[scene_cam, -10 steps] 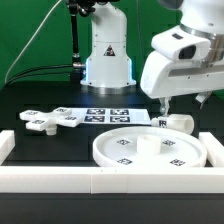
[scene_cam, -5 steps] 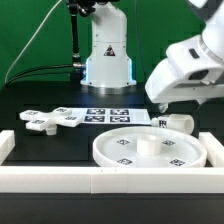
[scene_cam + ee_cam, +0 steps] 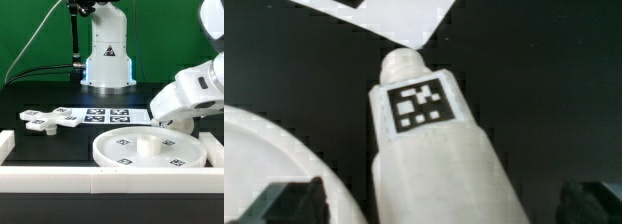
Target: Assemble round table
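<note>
The short cylinder leg (image 3: 434, 150) lies on its side on the black table, with a square tag on it. My gripper (image 3: 434, 205) is open and straddles it, one dark finger (image 3: 281, 203) on each side with gaps to the leg. In the exterior view the gripper (image 3: 180, 122) is low at the right, behind the disc, and hides most of the leg. The large rimmed round disc (image 3: 120, 150) lies flat at the front centre; its rim (image 3: 269, 150) also shows in the wrist view. The flat cross-shaped base (image 3: 48, 120) lies at the exterior view's left.
The marker board (image 3: 105, 115) lies behind the disc; its corner (image 3: 393, 18) shows beyond the leg's end. A long white border rail (image 3: 100, 180) runs along the front, with raised ends at both sides. The robot's base (image 3: 108, 60) stands at the back.
The arm has come down and tilted over the leg at the exterior view's right. The gripper is lower now and covers the leg, which showed fully before. The parts have not moved.
</note>
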Action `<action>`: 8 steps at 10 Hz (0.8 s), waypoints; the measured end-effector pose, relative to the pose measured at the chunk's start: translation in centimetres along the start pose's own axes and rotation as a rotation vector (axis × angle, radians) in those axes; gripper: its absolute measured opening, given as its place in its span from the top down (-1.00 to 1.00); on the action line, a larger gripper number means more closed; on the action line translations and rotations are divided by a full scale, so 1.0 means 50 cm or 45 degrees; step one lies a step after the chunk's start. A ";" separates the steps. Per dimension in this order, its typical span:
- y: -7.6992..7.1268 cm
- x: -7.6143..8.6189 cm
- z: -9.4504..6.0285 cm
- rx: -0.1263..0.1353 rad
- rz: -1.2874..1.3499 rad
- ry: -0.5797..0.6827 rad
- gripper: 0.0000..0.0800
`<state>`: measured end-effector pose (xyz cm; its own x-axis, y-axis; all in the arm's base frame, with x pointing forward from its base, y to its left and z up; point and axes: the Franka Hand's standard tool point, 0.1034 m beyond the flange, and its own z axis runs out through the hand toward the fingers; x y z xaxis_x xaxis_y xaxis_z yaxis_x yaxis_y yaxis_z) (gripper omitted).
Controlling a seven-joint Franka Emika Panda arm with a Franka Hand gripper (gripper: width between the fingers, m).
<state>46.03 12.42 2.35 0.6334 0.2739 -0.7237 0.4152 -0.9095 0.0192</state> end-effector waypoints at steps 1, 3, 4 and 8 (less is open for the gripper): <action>-0.002 0.004 0.006 0.001 -0.002 0.005 -0.62; -0.003 0.011 0.011 0.002 -0.006 0.021 -0.33; -0.003 0.012 0.012 0.002 -0.006 0.022 -0.33; -0.003 0.011 0.011 0.003 -0.007 0.021 -0.01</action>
<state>45.96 12.56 1.58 0.6421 0.2840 -0.7121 0.4173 -0.9087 0.0138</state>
